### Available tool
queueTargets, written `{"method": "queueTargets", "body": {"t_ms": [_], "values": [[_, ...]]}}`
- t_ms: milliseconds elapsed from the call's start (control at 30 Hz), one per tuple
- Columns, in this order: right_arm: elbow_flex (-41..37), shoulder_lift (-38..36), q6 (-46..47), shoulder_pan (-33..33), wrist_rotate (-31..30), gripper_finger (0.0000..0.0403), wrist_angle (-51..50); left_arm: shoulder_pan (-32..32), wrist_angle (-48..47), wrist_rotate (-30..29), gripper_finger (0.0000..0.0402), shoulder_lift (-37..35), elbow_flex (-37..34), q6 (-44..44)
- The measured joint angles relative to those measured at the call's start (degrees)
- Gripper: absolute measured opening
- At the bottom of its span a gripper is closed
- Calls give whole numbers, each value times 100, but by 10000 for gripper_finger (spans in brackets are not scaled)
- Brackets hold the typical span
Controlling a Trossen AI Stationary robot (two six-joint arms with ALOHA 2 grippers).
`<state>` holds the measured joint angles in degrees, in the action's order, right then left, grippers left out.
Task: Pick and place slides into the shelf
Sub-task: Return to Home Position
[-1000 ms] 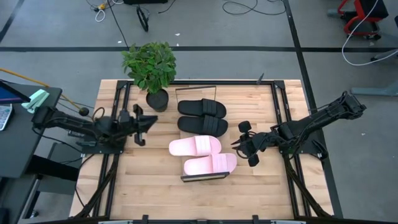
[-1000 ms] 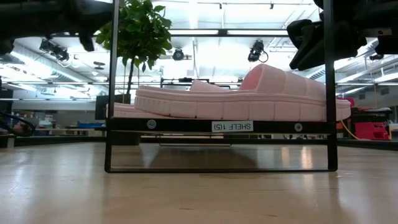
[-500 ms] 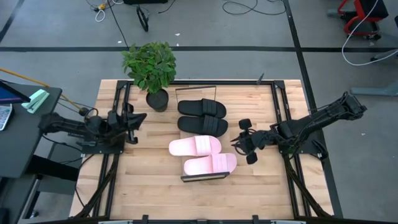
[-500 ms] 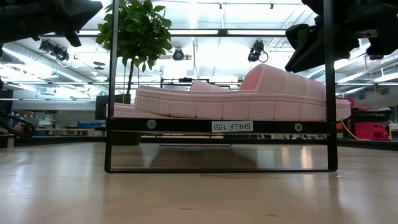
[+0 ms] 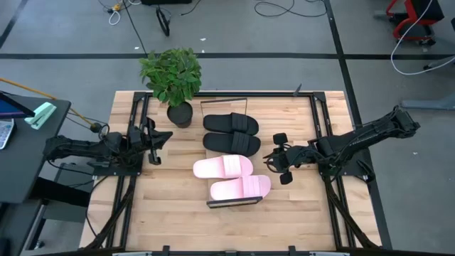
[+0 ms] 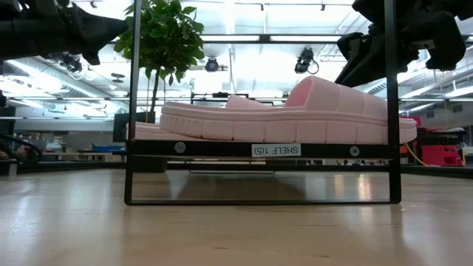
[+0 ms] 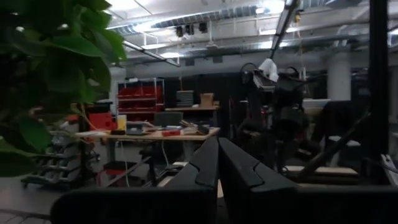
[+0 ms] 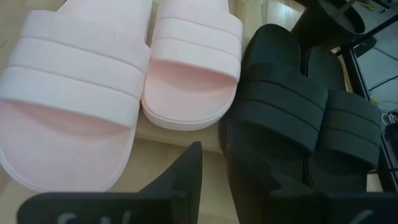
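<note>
Four slides lie sole-down, side by side on the shelf (image 5: 232, 203). The two black ones (image 5: 232, 133) are at its far end and the two pink ones (image 5: 232, 178) at its near end. In the low view a pink slide (image 6: 295, 118) sits on the shelf's board (image 6: 222, 148). My left gripper (image 5: 153, 139) is shut and holds nothing, well to the left of the shelf; its fingers (image 7: 217, 155) point up into the room. My right gripper (image 5: 273, 158) hangs open just right of the shelf, above the slides' ends (image 8: 186, 74), touching nothing.
A potted plant (image 5: 172, 77) stands at the table's far left, close to the shelf's far end and to my left gripper. Black rails (image 5: 323, 121) run along both sides of the slatted table. Bare wood lies at the near edge.
My left arm has drawn back toward the table's left edge, away from the shelf, and has sunk a little. The slides have kept their places, and my right gripper has shifted slightly toward the far side.
</note>
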<state>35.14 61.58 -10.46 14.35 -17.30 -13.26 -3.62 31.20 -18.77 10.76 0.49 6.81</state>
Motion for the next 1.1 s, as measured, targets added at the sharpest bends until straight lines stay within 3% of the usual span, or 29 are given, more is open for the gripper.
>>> {"method": "queueTargets", "body": {"t_ms": [167,433,700,900,1000,1100], "values": [[0,0,44,0,2,80,0,332,-126,666,14,0,-4,-226],[0,0,48,0,3,80,0,549,119,685,15,-337,-4,-259],[0,0,48,2,24,80,-2,545,-759,677,28,-1058,-7,-315],[0,-10,38,1,-6,79,-53,545,-1580,592,10,-1041,-7,-633],[0,-71,-39,-43,-24,62,-224,545,-1771,581,5,-1043,-7,-914],[0,-197,-182,-246,103,19,-400,545,-1783,577,10,-1040,-7,-1067]]}}
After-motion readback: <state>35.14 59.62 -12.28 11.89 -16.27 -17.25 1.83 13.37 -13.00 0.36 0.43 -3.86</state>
